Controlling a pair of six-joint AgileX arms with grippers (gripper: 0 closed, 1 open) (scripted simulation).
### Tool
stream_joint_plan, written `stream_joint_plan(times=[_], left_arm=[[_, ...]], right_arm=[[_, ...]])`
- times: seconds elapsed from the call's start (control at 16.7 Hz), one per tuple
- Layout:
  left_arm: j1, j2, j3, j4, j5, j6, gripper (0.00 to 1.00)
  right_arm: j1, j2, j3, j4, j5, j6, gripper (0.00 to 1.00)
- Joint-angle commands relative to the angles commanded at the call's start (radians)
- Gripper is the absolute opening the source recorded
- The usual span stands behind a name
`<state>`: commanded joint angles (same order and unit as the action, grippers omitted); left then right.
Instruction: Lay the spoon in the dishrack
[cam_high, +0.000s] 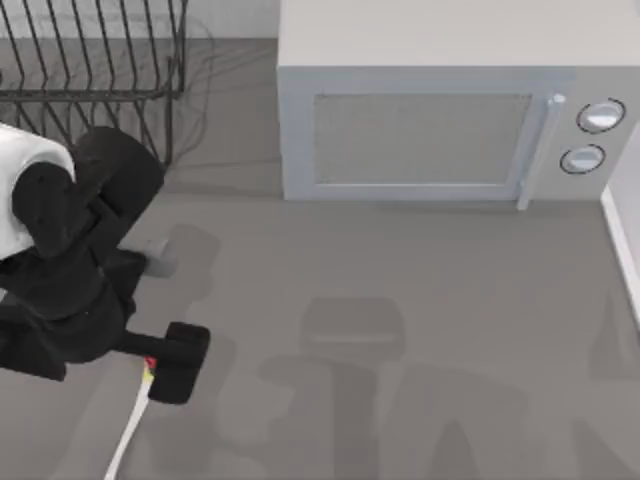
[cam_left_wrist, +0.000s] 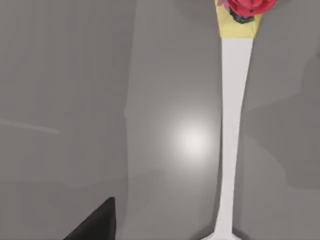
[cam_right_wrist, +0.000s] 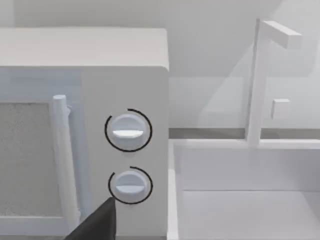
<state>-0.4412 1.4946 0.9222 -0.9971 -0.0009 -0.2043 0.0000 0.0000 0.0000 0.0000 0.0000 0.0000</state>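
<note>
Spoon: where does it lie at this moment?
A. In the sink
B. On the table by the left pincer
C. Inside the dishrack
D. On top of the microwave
B: the spoon lies flat on the table, its red-knobbed end under the left pincer, apart from the dishrack.

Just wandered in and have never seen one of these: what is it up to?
The left arm is working over the spoon, which lies flat on the table near the front left. Its left gripper hovers at the handle end, by the red knob. The dishrack where the spoon should go stands at the back left, so the spoon is not yet moved. A microwave sits behind. The right wrist camera faces the microwave's dials.
</note>
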Motion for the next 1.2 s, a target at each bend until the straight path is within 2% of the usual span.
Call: stream_joint_plan(times=[0.48, 0.84, 1.2], left_arm=[[0.000, 0.177, -0.190, 0.378, 0.000, 0.004, 1.00], [0.000, 0.198, -0.211, 0.414, 0.000, 0.004, 1.00], [0.000, 0.198, -0.211, 0.414, 0.000, 0.004, 0.55]], right_arm=[[0.000, 0.000, 0.000, 0.000, 0.000, 0.000, 1.00], [0.000, 0.000, 0.000, 0.000, 0.000, 0.000, 1.00], [0.000, 0.000, 0.000, 0.000, 0.000, 0.000, 1.00]])
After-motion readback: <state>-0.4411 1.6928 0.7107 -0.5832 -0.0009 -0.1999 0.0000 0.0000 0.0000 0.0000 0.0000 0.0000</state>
